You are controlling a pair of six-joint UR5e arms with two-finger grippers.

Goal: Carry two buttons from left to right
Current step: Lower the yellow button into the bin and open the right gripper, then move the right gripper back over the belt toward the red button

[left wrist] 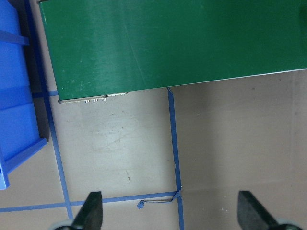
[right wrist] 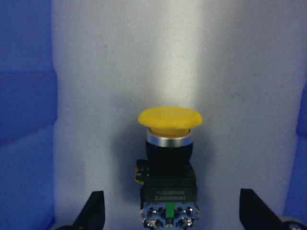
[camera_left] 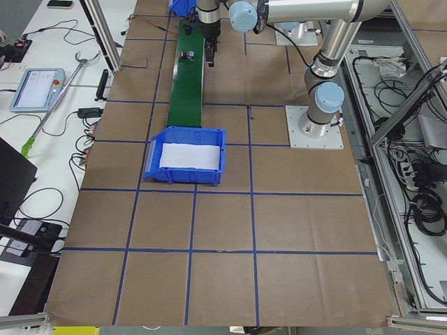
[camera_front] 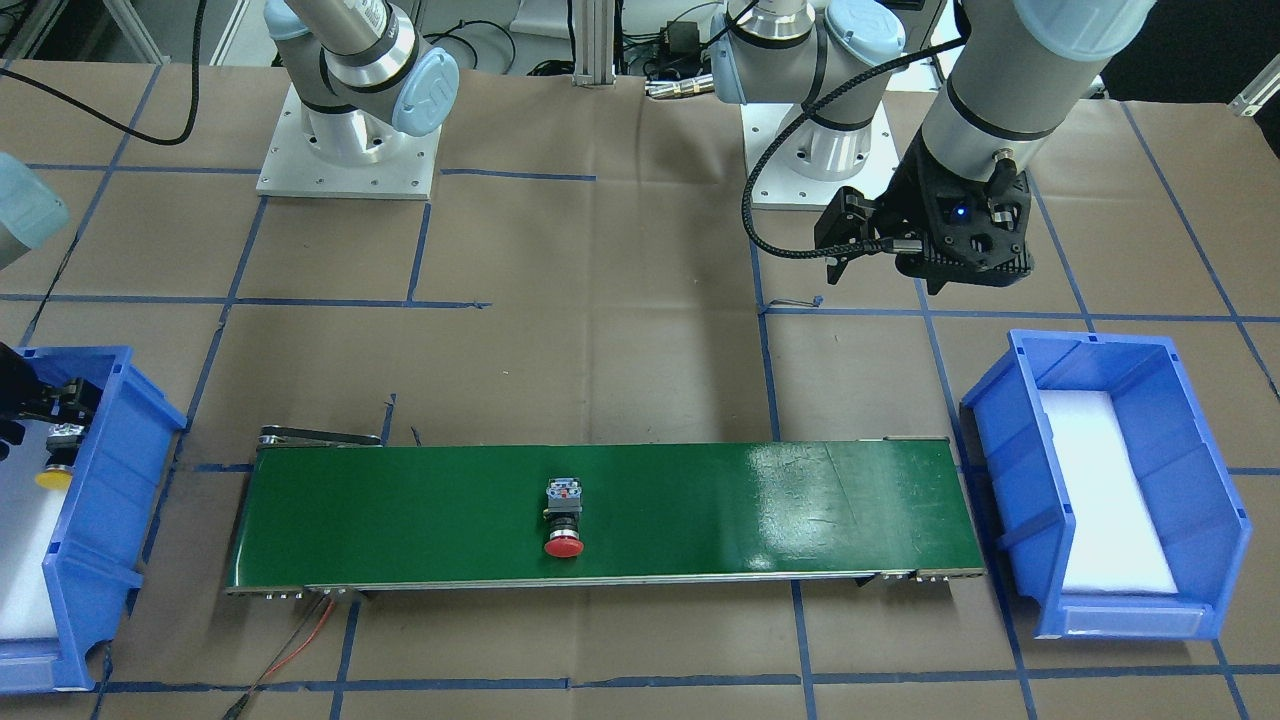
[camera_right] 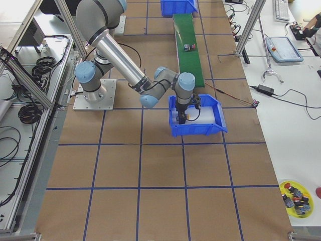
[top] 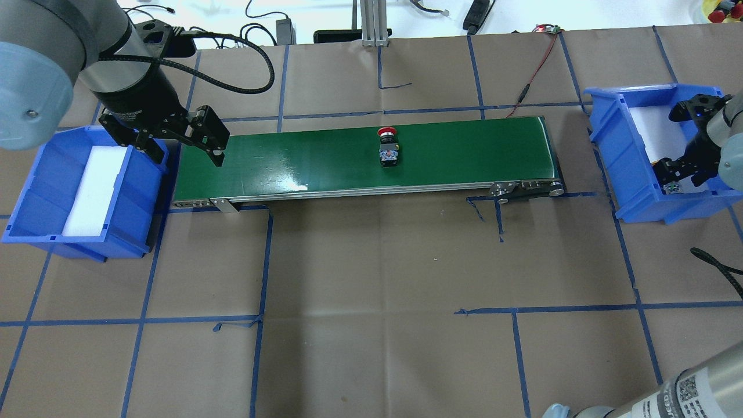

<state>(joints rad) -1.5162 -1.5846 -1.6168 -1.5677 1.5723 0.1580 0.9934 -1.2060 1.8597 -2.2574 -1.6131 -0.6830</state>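
Note:
The red button (camera_front: pixel 563 520) lies on its side at the middle of the green conveyor belt (camera_front: pixel 400 510), also seen from overhead (top: pixel 388 148). The yellow button (right wrist: pixel 169 158) lies on the white foam inside the right blue bin (top: pixel 606 125). My right gripper (right wrist: pixel 172 215) is open and low in that bin, its fingers wide on either side of the button's base without touching it. My left gripper (top: pixel 183 148) hangs open over the table behind the belt's left end, nothing between its fingers (left wrist: pixel 91 211).
The left blue bin (top: pixel 35 191) holds only white foam. Brown paper with blue tape lines covers the table. A red wire (top: pixel 537 67) runs from the belt's right end. The arm bases (camera_front: pixel 345 150) stand behind the belt.

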